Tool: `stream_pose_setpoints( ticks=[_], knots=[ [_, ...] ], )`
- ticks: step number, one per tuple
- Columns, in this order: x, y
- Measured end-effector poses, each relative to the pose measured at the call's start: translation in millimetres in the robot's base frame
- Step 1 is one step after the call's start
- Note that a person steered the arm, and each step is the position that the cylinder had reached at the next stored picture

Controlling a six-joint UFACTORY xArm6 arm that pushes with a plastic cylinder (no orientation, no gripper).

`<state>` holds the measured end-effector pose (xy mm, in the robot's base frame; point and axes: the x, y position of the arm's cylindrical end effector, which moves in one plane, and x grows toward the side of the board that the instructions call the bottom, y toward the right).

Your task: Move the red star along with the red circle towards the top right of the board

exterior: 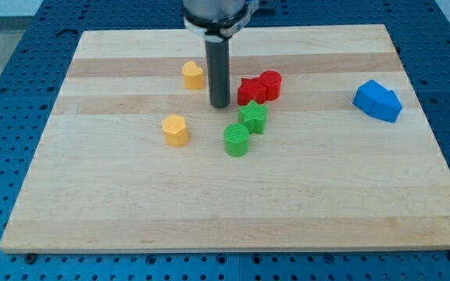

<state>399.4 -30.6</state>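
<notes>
The red star (pixel 249 91) lies near the middle of the board's upper half, touching the red circle (pixel 271 84) on its right. My tip (pixel 220 104) stands just left of the red star, a small gap away. The dark rod rises from there to the view's top. Nothing is hidden.
A green star (pixel 253 117) and a green circle (pixel 237 140) lie just below the red pair. A yellow block (pixel 193 75) is left of the rod, another yellow block (pixel 175 129) lower left. Two blue blocks lie at the right. The wooden board (pixel 131 203) sits on a blue pegboard table.
</notes>
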Motion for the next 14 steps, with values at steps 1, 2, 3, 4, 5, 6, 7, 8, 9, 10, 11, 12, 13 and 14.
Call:
stream_pose_setpoints(
  ticks=[1, 2, 3, 4, 5, 6, 7, 8, 9, 10, 11, 12, 13, 14],
  knots=[
    [21.4, 1.3],
    [13.4, 16.3],
    [-6.4, 19.5],
    [-12.0, 31.1],
    [-14.8, 55.3],
    [-26.7, 74.9],
    [-41.4, 90.5],
    [-50.9, 111.9],
    [-55.3, 137.8],
    [-56.2, 162.7],
    [-56.7, 180.2],
    [-64.9, 192.3],
    [-78.6, 201.6],
    [-95.4, 209.9]
  ],
)
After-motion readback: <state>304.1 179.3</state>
